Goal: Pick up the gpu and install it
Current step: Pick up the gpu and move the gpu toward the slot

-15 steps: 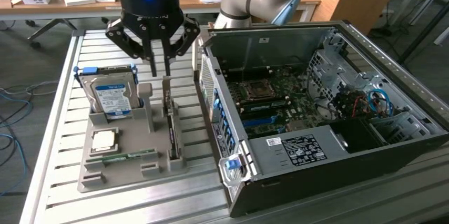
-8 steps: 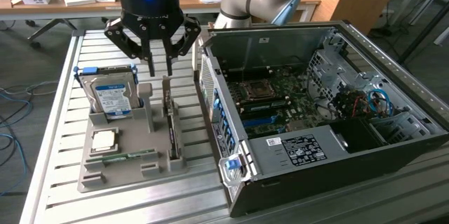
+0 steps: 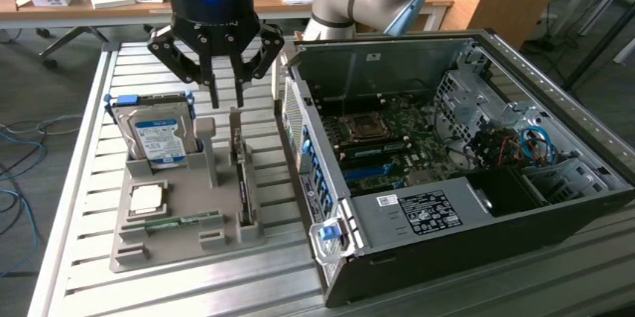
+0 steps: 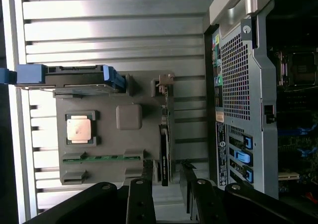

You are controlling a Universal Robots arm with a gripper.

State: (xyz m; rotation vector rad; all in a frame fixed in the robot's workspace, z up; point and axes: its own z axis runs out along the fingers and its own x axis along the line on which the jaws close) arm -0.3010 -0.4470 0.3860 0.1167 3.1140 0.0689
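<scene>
- A grey holder tray (image 3: pixel 139 246) lies on the slatted metal table (image 3: pixel 74 183), with a memory stick (image 3: pixel 184 222) and a processor chip (image 3: pixel 147 198) at its near end.
- The gpu (image 3: pixel 241 175) stands on edge in the tray's slot, just beside the open computer case (image 3: pixel 447 205).
- A hard drive (image 3: pixel 159 135) stands upright farther back.
- The gripper (image 3: pixel 226 101) hangs above the gpu's far end, fingers spread, holding nothing.

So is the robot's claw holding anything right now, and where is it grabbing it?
Nothing is held. The gripper is open and empty, up above the gpu, which stands on edge in the grey tray.
</scene>
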